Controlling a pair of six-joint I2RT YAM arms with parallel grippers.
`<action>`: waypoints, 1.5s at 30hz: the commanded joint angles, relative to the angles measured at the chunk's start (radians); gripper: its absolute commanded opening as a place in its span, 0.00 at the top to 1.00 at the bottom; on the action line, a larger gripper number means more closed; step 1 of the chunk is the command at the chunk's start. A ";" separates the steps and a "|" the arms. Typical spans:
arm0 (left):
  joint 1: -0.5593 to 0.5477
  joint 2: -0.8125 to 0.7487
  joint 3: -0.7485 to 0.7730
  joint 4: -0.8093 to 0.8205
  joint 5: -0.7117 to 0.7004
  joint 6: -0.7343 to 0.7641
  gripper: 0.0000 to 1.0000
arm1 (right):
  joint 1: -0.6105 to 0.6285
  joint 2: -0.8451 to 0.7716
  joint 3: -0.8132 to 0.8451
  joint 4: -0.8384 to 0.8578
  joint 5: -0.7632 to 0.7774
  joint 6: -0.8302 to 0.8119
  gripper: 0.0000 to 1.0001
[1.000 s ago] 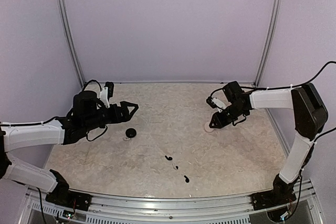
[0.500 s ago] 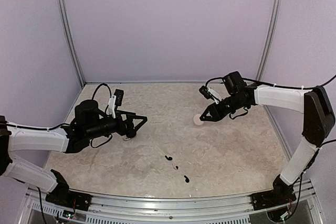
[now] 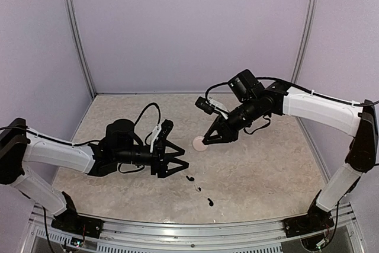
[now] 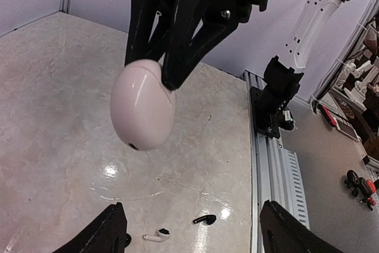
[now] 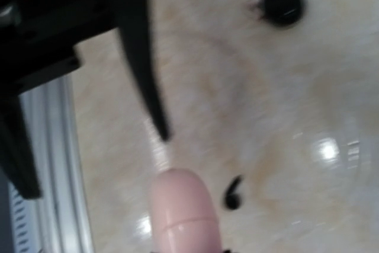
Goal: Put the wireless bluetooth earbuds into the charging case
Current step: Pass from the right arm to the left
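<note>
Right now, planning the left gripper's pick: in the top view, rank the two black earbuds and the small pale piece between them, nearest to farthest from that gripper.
From the left gripper:
1. The upper-left earbud, just below its fingertips.
2. The pale piece, mid-row.
3. The lower-right earbud, closest to the table's front edge.

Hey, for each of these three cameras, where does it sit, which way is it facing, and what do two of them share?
Top external: high behind the robot, looking down on the beige marbled table; the left gripper and right gripper show.
Left wrist: low, facing the right gripper's pale pink egg-shaped case; own fingertips at bottom.
Right wrist: looks down past that case at the round black case; left gripper's finger shows.
Shared: all three see the pink case.
</note>
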State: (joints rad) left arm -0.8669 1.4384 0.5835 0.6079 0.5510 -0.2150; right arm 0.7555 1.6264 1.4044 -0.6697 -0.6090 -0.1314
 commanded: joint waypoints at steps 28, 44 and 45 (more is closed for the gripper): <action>-0.077 0.081 0.195 -0.130 0.052 0.143 0.65 | 0.149 -0.025 0.047 -0.180 0.010 -0.030 0.97; -0.065 0.030 0.168 0.004 0.064 0.057 0.89 | 0.135 -0.217 -0.023 0.106 0.154 0.091 0.34; -0.064 0.023 0.166 0.021 0.060 0.044 0.89 | 0.132 -0.254 -0.052 0.161 0.159 0.105 0.32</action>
State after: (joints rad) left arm -0.9367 1.5066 0.7551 0.5304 0.6025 -0.1234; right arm 0.8944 1.5169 1.4109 -0.7193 -0.5114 -0.0895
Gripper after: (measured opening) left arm 0.199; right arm 0.644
